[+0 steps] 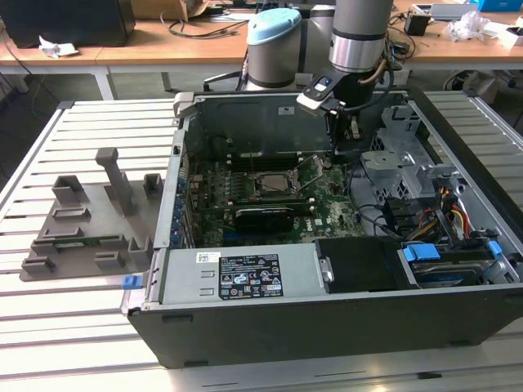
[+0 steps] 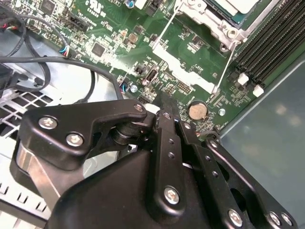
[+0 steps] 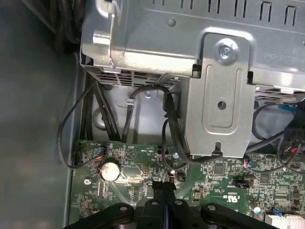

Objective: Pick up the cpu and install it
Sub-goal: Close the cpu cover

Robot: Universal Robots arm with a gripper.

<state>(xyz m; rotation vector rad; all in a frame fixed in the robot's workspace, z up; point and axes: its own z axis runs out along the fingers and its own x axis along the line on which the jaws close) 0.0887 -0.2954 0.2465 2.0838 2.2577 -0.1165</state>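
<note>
Exterior view first, read as a clock dial. The open computer case [image 1: 327, 327] lies on the slatted table [image 1: 82, 327]. Grey holder blocks [image 1: 90, 229] sit out at the case's 9 o'clock, well apart from the action. The arm [image 1: 359, 33] drops in from 12 o'clock, and the gripper [image 1: 347, 153] hangs low inside the case, above the motherboard [image 1: 327, 208]. There's the cpu [image 1: 272, 184], lying flat within the socket frame [image 1: 274, 198] near the board's middle. The gripper is at its 2 o'clock, near but apart from it. The labelled power supply [image 1: 241, 273] runs along the case's 6 o'clock edge.

Over to the second wrist view: the gripper [image 2: 162, 109] has its fingers [image 2: 164, 143] pressed together, and nothing shows between them. The tips are just over bare green board, beside a round coin cell [image 2: 198, 110]. The cpu [image 2: 242, 5], pale silver with a green rim, lies inside the metal socket frame [image 2: 209, 21], apart from the fingertips. Black memory slots [image 2: 271, 43] run beside it.

First wrist view now: the tips of the gripper [image 3: 164, 187] meet in one narrow black point over the board, with the coin cell [image 3: 109, 170] near. Beyond stand a grey metal bracket [image 3: 219, 95] and looped black cables [image 3: 71, 129].
</note>
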